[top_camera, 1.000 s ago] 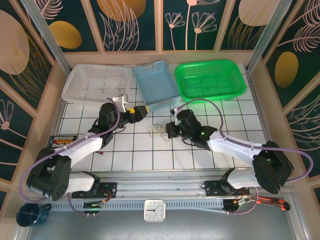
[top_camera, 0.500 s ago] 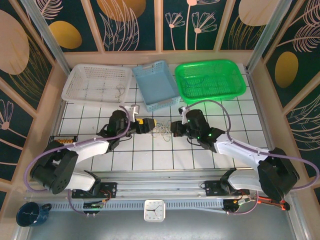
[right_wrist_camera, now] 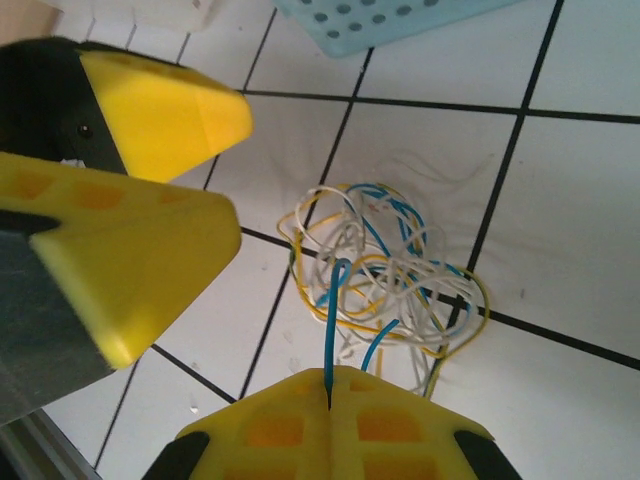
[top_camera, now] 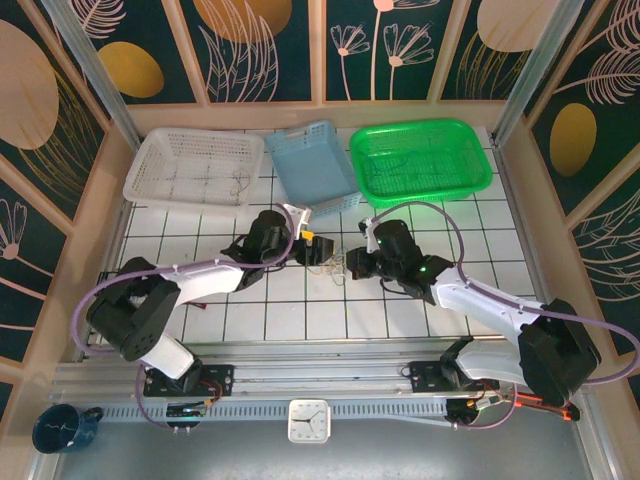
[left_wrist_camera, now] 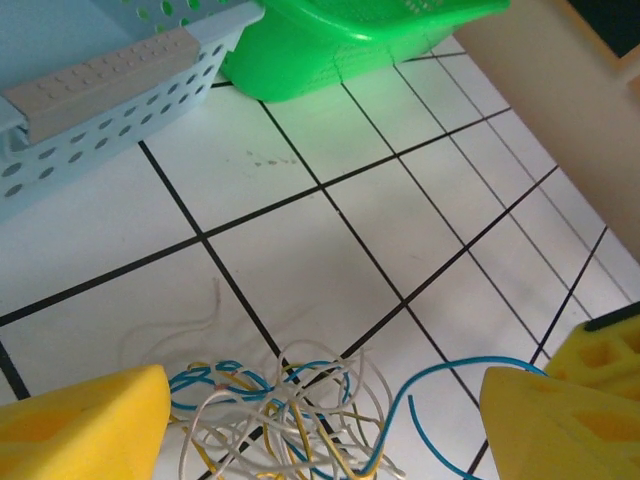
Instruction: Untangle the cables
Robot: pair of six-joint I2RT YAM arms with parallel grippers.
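Right gripper (right_wrist_camera: 328, 405) is clenching a blue wire (right_wrist_camera: 329, 330). Its blocky yellow fingers (right_wrist_camera: 400, 435) are pressing flat together, with the strand rising out of the seam between them. Left gripper (left_wrist_camera: 325, 400) is hanging released, its wedge-shaped yellow fingers (left_wrist_camera: 85, 425) spread wide on either side of the cables (left_wrist_camera: 290, 410). Whether they are touching the loops I cannot tell.

From above, the two grippers (top_camera: 312, 248) (top_camera: 352, 265) are facing each other about mid-table, with the cables (top_camera: 332, 262) lying between them. The bundle is a loose nest of thin, limp loops in blue, yellow and white, resting on glossy white tiles (top_camera: 300, 320) ruled with dark grout lines. Bare tiles are lying open toward the near edge and toward both side edges. On the far side there is less room, since a corner of the blue basket (top_camera: 312, 170) is jutting in just beyond the bundle.

Three rectangular perforated plastic baskets are sitting along the far edge: a white basket (top_camera: 190, 165) at the left, the blue one skewed in the middle, and a green basket (top_camera: 420, 155) at the right.

A second ago the left gripper was up beside the blue basket's near edge, left of the bundle. Since then it has swung in and come down around the bundle. The right gripper is staying shut beside the bundle, shifted slightly toward the right edge.
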